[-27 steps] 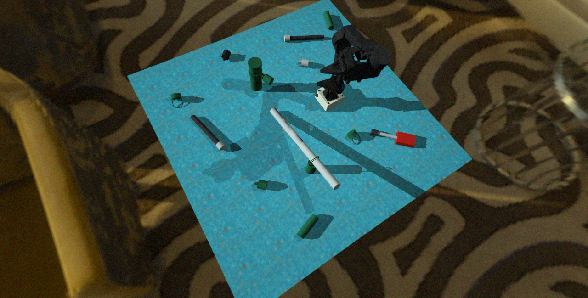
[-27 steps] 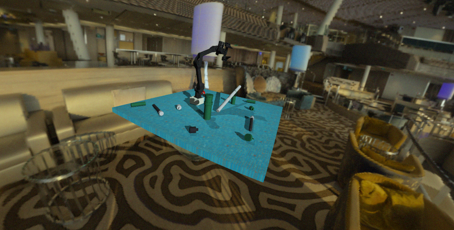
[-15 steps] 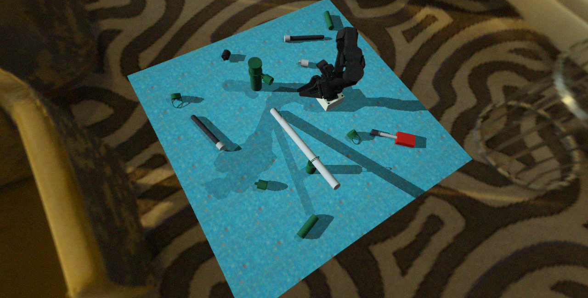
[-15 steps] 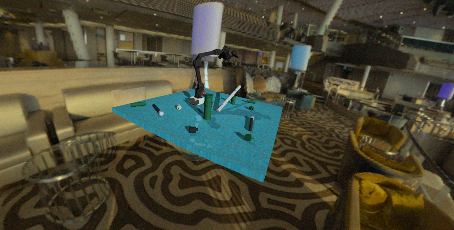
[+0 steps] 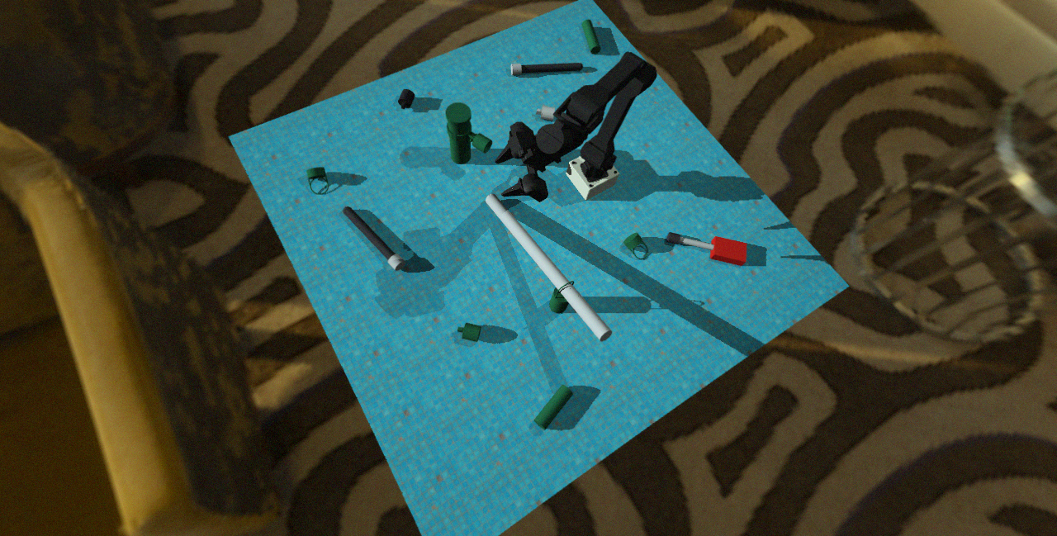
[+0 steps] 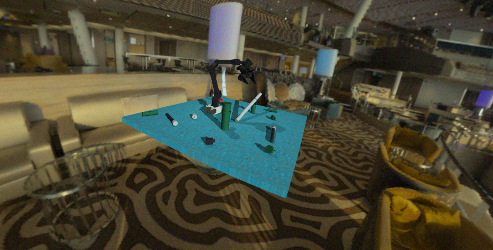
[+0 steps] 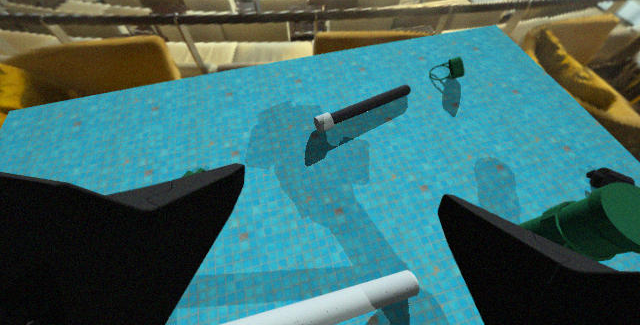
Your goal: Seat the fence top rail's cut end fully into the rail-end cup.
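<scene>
Jaws: parallel gripper (image 5: pixel 502 177) (image 6: pixel 251 83) (image 7: pixel 342 188) released, fingers spread wide, nothing between them. Held high over the blue tabletop (image 5: pixel 443 422) (image 6: pixel 241 158) (image 7: pixel 190 130), apart from the rail.

Top rail (image 5: pixel 542 260) (image 6: pixel 248 108) (image 7: pixel 325 307): white, well below the jaws, tilted. Wrist view puts its near end low in the gap between the two fingers; exterior view shows that end low by the tabletop, the other raised. Farther along from the jaws, it passes through the loop cap (image 5: pixel 559 301) on the short green post (image 6: pixel 253 109).

Big post (image 5: pixel 459 152) (image 6: pixel 225 122): upright, off to one side of the jaws and below them. In the wrist view its post cap (image 5: pixel 457 115) (image 6: pixel 226 103) (image 7: pixel 625 212) shows partly behind the right-hand finger. Brace band (image 5: pixel 463 135) sits up near that cap. Rail-end cup (image 5: pixel 481 141) hangs from the band on the side toward the jaws in the top view. Rail end lies apart from it, unseated.

Ahead of the jaws, wrist view: dark rod with white end (image 5: pixel 372 237) (image 6: pixel 272 134) (image 7: pixel 370 107) on the tabletop; past it, a green loop-topped cap (image 5: pixel 316 174) (image 6: pixel 269 149) (image 7: pixel 456 67).
</scene>
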### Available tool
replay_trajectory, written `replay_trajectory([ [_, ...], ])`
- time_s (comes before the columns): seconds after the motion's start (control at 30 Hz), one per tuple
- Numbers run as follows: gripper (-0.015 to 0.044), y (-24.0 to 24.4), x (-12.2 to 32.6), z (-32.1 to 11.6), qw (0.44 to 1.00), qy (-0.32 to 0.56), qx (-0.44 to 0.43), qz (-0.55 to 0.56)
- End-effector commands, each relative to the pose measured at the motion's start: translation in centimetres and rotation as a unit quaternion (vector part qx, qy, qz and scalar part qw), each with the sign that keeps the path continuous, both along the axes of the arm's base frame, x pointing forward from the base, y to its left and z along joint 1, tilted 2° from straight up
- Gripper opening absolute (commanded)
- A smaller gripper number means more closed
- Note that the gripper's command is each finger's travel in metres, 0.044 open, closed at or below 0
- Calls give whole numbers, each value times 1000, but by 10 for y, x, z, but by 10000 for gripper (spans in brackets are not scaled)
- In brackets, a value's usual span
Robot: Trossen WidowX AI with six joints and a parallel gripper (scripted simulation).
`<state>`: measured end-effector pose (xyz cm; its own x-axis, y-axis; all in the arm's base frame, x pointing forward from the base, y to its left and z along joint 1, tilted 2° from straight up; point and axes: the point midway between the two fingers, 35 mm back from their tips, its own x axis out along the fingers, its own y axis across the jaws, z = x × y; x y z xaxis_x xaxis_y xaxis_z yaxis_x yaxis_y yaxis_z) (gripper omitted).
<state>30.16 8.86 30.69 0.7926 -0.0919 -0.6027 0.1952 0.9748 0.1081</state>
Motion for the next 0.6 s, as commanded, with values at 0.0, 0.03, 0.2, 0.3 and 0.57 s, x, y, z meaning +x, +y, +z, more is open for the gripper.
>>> replay_trajectory([
  [0.0,440,-42,-16,-59,986,124,-47,103],
  [0.03,440,-47,-19,-68,982,140,-48,120],
  [0.2,440,-59,-30,-88,970,174,-43,162],
  [0.3,440,-59,-30,-88,970,174,-43,162],
  [0.57,440,-65,-29,-89,963,180,-65,188],
])
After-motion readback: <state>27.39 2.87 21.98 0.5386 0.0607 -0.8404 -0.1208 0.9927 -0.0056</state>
